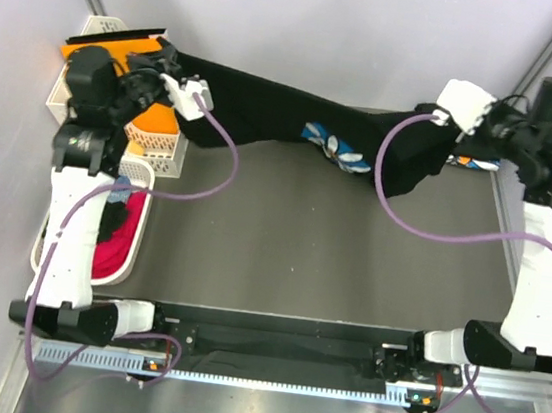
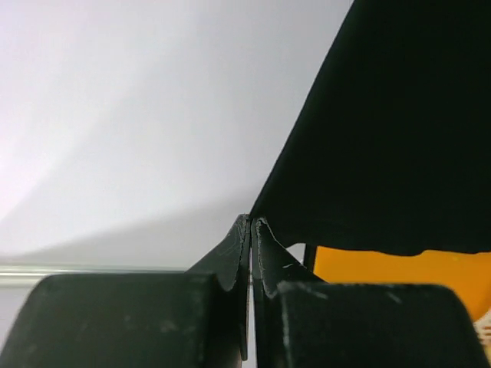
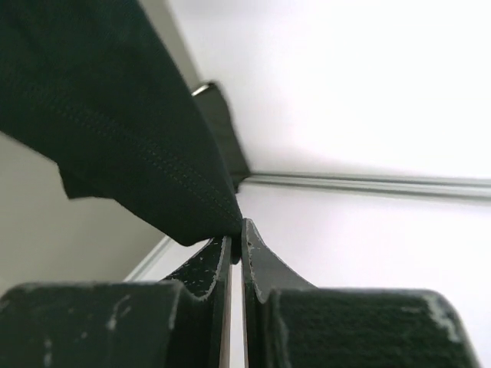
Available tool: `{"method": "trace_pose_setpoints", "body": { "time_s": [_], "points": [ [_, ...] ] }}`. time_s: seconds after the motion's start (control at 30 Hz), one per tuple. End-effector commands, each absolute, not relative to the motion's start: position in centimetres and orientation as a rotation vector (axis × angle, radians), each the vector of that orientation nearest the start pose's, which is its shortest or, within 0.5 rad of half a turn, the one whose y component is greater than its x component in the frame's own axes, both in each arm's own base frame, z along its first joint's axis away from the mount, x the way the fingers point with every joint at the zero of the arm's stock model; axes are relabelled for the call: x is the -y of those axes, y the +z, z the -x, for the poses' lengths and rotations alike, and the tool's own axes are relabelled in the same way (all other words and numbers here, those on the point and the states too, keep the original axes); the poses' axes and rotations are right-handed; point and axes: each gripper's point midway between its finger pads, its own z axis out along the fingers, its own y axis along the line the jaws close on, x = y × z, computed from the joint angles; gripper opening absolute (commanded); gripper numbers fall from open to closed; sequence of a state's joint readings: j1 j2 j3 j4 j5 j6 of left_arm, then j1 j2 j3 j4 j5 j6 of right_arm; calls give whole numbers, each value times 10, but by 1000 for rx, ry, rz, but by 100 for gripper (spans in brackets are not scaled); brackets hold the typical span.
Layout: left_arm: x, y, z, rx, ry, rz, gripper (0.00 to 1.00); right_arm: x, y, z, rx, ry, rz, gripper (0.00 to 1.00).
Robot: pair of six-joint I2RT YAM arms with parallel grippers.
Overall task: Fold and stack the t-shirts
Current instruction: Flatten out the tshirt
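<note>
**A:** Where is the shirt, and what do your two tools do with it?

**B:** The black t-shirt [image 1: 268, 110] hangs in the air over the far side of the table [image 1: 300, 260], from about 10 o'clock to 2 o'clock. Your left gripper [image 2: 252, 224] is clenched on one end of the cloth. Your right gripper [image 3: 236, 228] pinches the other end between closed fingers.

**A:** Why do you hold it so?

**B:** I think you hold it wide so that the cloth opens and can be laid flat for folding. It is not tight: the middle sags, with the flower print [image 1: 338, 149] at the lowest part, and a loose part droops below the right end. I cannot tell if it touches the table.

**A:** How much room do you have?

**B:** From the centre toward 6 o'clock the dark table top is bare, so you can bring the shirt down there. At 9 to 10 o'clock stand the white baskets [image 1: 152, 146] and the orange folder [image 1: 109, 48], just beside your left arm. One basket holds a red shirt [image 1: 127, 229]. At 12 o'clock the wall is near, so I would pull toward you, not away.
</note>
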State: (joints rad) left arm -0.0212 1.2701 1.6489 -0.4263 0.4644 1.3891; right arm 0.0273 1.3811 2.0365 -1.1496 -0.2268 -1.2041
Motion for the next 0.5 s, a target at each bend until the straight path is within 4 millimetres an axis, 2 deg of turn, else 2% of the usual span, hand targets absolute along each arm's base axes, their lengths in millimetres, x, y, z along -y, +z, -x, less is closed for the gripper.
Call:
{"method": "trace_pose_setpoints", "body": {
  "time_s": [0.0,0.03,0.1,0.13,0.17,0.23,0.27,0.33,0.37,0.43,0.47],
  "points": [
    [53,468,-350,-1165,478,-1338,0,-7,430,-294,-1747,-395,1316,0],
    [54,469,-345,-1165,475,-1338,0,-3,441,-286,-1722,-449,1292,0],
    [52,470,-334,-1169,482,-1341,0,2,465,-283,-1647,-538,1249,0],
    [51,471,-331,-1169,493,-1339,0,8,479,-274,-1615,-602,1216,0],
    [50,475,-329,-1160,508,-1328,0,12,493,-276,-1566,-661,1193,0],
    [46,477,-329,-1153,542,-1321,0,21,509,-272,-1525,-749,1147,0],
    [45,478,-331,-1144,559,-1326,0,23,519,-276,-1480,-800,1149,0],
    [44,479,-346,-1112,602,-1344,0,30,522,-290,-1468,-865,1146,0],
    [42,479,-355,-1107,623,-1350,0,31,535,-300,-1411,-923,1140,0],
    [42,489,-386,-1063,669,-1337,0,37,536,-332,-1394,-987,1139,0],
    [38,492,-401,-1060,701,-1316,0,38,558,-346,-1303,-1055,1101,0]
  ]
}}
